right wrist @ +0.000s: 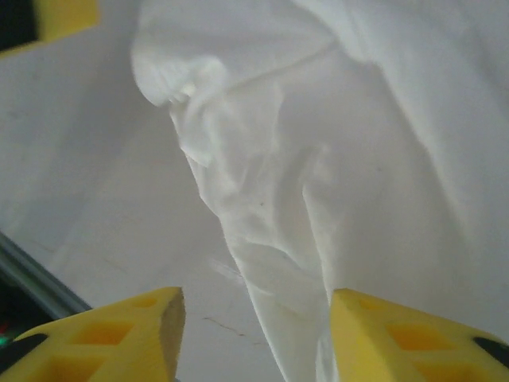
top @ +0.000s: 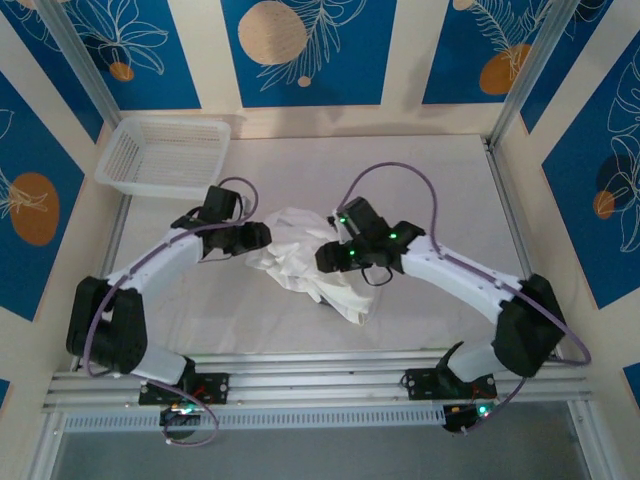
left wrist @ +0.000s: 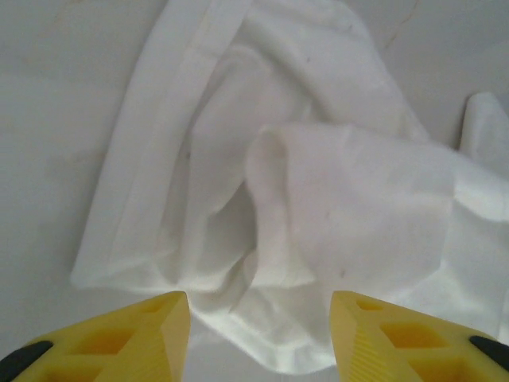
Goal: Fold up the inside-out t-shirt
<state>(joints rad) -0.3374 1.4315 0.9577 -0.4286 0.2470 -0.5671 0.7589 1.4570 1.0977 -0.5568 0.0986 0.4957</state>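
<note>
The white inside-out t-shirt [top: 300, 258] lies crumpled in a heap at the middle of the table, a strip of it trailing toward the near right. My left gripper [top: 262, 238] sits at its left edge, open, with a raised fold of the t-shirt [left wrist: 318, 207] just ahead of the yellow fingers [left wrist: 151, 334]. From the right side my right gripper [top: 322, 258] hovers open, a hanging ridge of the t-shirt [right wrist: 302, 239] between its fingers [right wrist: 398, 338] without being pinched. The other arm's yellow finger [right wrist: 56, 20] shows in the right wrist view's top left corner.
A white plastic mesh basket [top: 165, 155] stands at the back left of the table [top: 420, 170]. Metal frame rails [top: 320, 375] run along the near edge, and patterned blue walls close in the sides and back.
</note>
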